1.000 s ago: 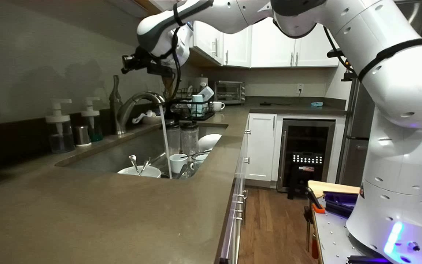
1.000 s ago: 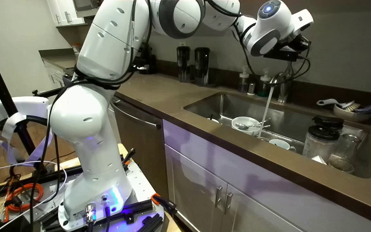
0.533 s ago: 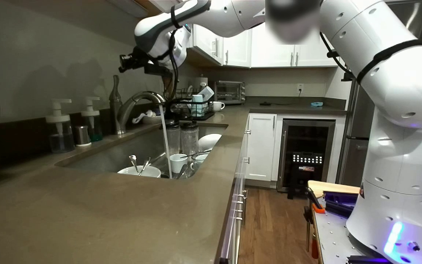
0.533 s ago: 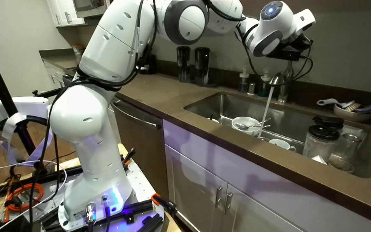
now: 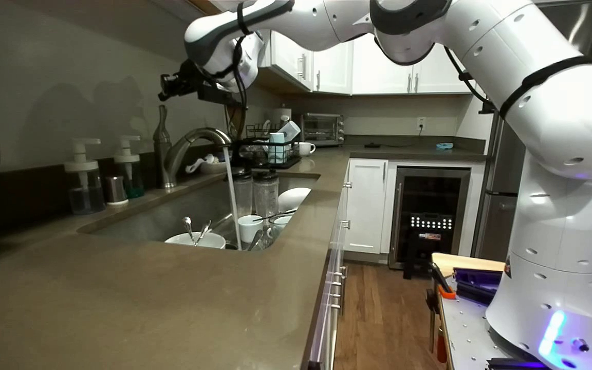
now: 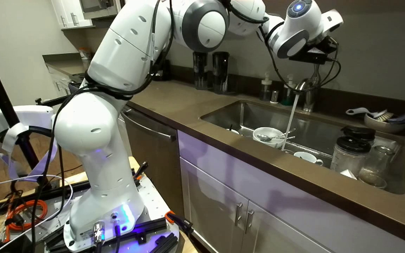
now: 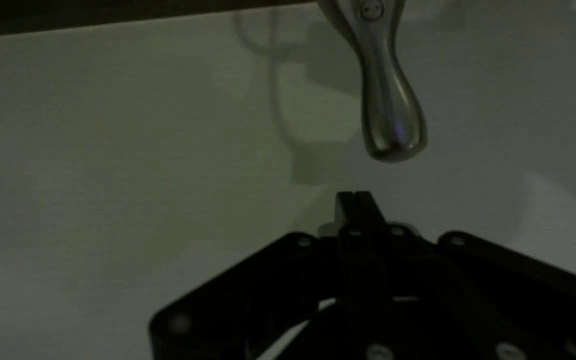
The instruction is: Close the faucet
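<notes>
The brushed-metal faucet (image 5: 173, 160) arches over the sink, and a water stream (image 5: 232, 198) runs from its spout in both exterior views. Its tall handle (image 5: 162, 128) stands upright near the wall at the faucet's base. In the wrist view, which is upside down, the handle (image 7: 393, 117) comes down from the top edge with its rounded end nearest the fingertips. My gripper (image 7: 354, 194) is shut with nothing between its fingers, its tips apart from that end. In an exterior view the gripper (image 5: 165, 88) is just above the handle's top, pointing toward the wall.
Soap dispensers (image 5: 84, 180) and a small metal cup (image 5: 116, 190) stand beside the faucet. The sink holds a white bowl (image 6: 268, 131), a mug and lidded jars (image 6: 350, 156). A bowl with brushes (image 6: 381, 123) sits behind the sink. The wall (image 7: 168, 150) lies beyond my fingertips.
My gripper has moved a little closer to the wall above the handle, and it remains shut. The handle and the running water look the same.
</notes>
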